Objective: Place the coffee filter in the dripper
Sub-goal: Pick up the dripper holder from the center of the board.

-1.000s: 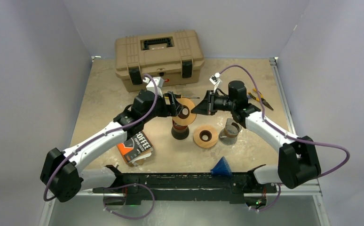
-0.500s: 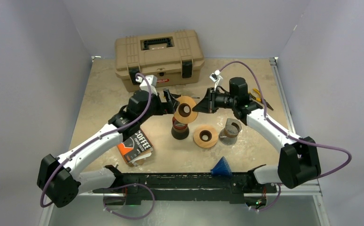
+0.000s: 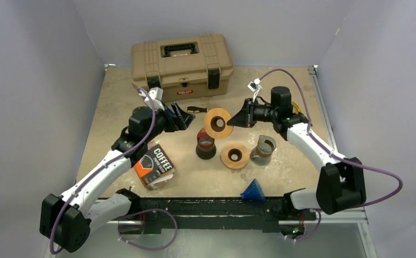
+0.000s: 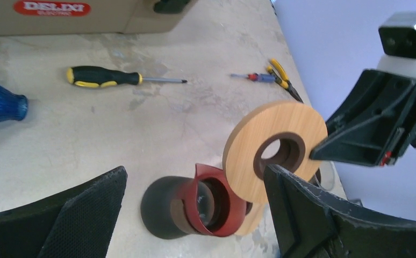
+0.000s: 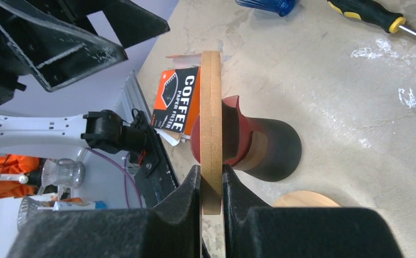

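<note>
The coffee filter pack (image 3: 155, 166) lies flat, printed face up, cornerwise to the table edge, at 8 o'clock from the red dripper (image 3: 205, 141). At 10 o'clock from the dripper hangs the left gripper (image 3: 183, 116), its jaws spread wide and holding nothing. The dripper stands on a dark base. At its 1 o'clock, raised off the table, a wooden ring (image 3: 219, 123) stands on edge, its bored face toward 6 o'clock. The right gripper (image 3: 234, 122) pinches the ring's rim from 3 o'clock.
</note>
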Tool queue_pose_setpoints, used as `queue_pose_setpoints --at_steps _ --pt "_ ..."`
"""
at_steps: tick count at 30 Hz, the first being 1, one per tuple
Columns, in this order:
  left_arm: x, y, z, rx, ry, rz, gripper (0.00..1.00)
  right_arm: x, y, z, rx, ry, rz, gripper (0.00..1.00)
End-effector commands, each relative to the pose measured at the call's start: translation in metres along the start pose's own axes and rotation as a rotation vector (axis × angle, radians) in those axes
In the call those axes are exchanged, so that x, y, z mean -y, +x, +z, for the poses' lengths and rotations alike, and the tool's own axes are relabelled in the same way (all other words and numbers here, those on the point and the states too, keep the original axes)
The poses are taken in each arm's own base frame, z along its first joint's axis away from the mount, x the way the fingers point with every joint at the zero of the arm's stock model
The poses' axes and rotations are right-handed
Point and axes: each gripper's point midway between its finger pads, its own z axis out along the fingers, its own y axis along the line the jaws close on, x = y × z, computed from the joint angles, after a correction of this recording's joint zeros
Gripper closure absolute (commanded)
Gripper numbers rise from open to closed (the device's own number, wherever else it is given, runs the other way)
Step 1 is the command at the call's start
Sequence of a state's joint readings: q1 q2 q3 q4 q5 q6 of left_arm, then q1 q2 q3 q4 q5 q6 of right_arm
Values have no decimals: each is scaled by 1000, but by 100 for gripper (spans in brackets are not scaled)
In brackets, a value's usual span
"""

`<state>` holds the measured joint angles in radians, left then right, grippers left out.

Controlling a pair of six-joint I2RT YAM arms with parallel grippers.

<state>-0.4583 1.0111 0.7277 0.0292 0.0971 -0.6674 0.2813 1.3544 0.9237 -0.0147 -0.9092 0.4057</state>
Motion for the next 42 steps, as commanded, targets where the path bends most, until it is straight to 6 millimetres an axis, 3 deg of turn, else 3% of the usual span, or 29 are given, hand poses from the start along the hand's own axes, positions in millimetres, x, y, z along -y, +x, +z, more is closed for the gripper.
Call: queue_pose_setpoints --at_steps 1,7,20,28,34,38,42 --pt "31 -7 -6 14 168 47 2 -37 -14 -15 24 -144 -137 100" --pt "59 9 -9 -69 357 84 5 -66 -12 -26 46 -271 -224 100" --pt "86 18 -27 -91 551 118 19 -101 -18 -42 87 -400 -373 100" --pt "114 22 -39 -105 737 89 31 -102 -15 -42 76 -418 -367 100" --pt "135 29 -47 -121 819 109 47 -104 -13 -44 72 -423 -376 100" --pt "137 32 -49 -131 823 113 61 -104 -14 -44 71 -424 -377 100" --pt "133 33 -50 -123 799 109 69 -106 -14 -44 64 -432 -376 100"
